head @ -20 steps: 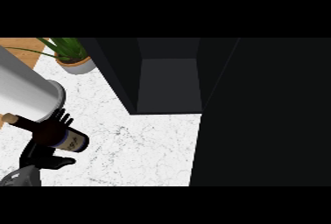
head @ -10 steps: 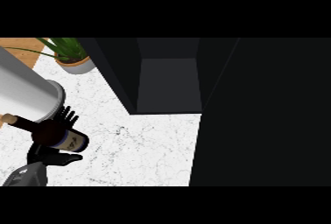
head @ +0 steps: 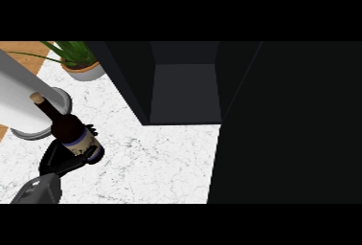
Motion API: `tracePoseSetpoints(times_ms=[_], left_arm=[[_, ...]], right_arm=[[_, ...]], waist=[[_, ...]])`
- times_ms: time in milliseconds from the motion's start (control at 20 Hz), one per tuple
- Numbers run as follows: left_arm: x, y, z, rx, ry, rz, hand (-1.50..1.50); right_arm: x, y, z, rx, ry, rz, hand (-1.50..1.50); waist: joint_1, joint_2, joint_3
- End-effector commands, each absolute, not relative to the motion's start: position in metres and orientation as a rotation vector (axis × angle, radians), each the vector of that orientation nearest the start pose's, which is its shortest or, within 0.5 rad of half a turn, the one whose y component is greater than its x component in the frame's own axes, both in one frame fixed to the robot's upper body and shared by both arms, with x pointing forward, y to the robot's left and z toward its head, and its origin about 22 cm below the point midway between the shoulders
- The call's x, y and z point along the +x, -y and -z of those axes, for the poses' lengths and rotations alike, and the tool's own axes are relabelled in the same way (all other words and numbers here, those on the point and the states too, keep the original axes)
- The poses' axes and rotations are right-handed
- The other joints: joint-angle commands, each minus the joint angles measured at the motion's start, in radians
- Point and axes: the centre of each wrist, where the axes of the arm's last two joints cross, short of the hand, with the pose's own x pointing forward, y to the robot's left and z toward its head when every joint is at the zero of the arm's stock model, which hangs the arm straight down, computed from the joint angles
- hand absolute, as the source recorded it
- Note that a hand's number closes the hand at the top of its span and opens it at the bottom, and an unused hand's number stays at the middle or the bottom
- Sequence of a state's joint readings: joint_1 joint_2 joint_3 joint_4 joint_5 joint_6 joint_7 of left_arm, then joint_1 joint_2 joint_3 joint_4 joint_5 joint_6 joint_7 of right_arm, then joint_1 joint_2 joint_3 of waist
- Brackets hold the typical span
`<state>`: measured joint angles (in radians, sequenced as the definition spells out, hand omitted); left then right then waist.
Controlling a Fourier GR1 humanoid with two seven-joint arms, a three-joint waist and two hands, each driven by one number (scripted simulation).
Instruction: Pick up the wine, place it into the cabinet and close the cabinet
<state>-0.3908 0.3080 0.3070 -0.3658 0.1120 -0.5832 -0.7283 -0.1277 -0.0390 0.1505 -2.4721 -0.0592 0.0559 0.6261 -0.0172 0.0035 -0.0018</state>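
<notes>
One hand (head: 65,160) gripping dark glass wine bottle (head: 71,131) — tilted

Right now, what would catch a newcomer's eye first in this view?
The wine bottle at lower left, gripped by the black left hand and tilted over the white marble counter. Then the dark open cabinet at top centre, its door filling the right side. A potted plant sits top left.
</notes>
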Motion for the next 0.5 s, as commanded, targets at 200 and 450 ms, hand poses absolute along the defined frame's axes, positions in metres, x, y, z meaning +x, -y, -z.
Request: tracePoseSetpoints(times_ms=[200, 450], left_arm=[[0.261, -0.352, 0.129, -0.511, 1.602, -0.169, 1.5], [0.288, -0.337, 0.114, -0.57, 1.594, -0.143, 1.5]], right_arm=[[0.144, 0.203, -0.211, 0.264, 1.964, -0.24, -1.5], [0.135, 0.199, -0.212, 0.266, 1.955, -0.243, -1.5]], waist=[[-0.001, 0.002, -0.001], [-0.004, 0.0, -0.001]])
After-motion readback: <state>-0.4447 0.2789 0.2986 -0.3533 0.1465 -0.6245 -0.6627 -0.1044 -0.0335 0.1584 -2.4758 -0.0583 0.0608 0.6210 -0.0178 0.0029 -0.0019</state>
